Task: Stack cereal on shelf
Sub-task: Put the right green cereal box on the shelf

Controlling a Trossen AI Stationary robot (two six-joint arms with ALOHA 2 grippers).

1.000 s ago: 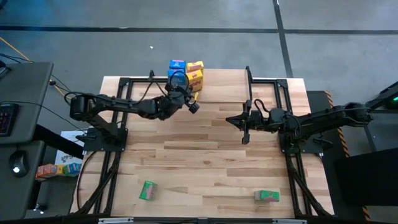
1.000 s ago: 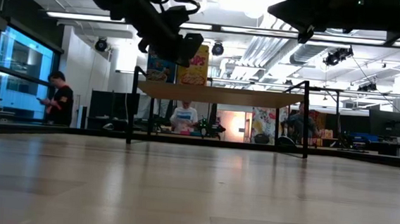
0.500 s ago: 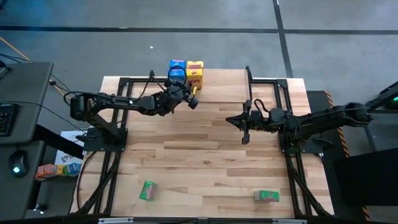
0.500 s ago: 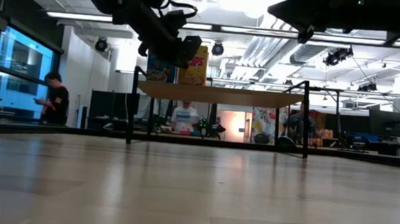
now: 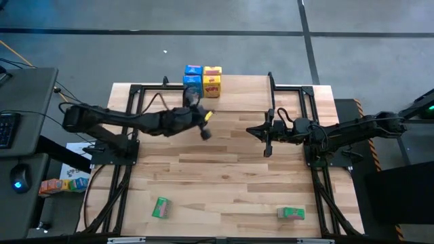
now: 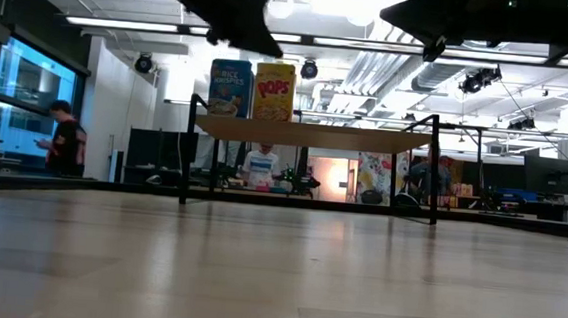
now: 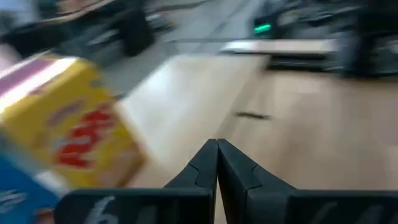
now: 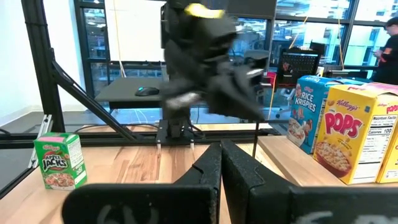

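High view: blue cereal box (image 5: pixel 193 72) and yellow cereal box (image 5: pixel 212 78) upright, side by side on the shelf (image 5: pixel 237 85) at the far edge of the bench (image 5: pixel 224 169); second pair behind them hard to tell from above. Two green cereal boxes near the front edge, one left (image 5: pixel 161 207), one right (image 5: pixel 290 214), well apart. Left end effector (image 5: pixel 205 132) blurred, fingers pressed together, holding nothing, stretched out just in front of the shelf. Right end effector (image 5: pixel 266 139) closed and empty, hanging over mid-bench.

Low view: left arm cut off at the top edge, only a dark smear; boxes on the shelf (image 6: pixel 311 134) reading Rice Krispies (image 6: pixel 230 88) and Pops (image 6: pixel 275 91).

Left wrist view: yellow box (image 7: pixel 74 127) smeared, blue corner cut off.
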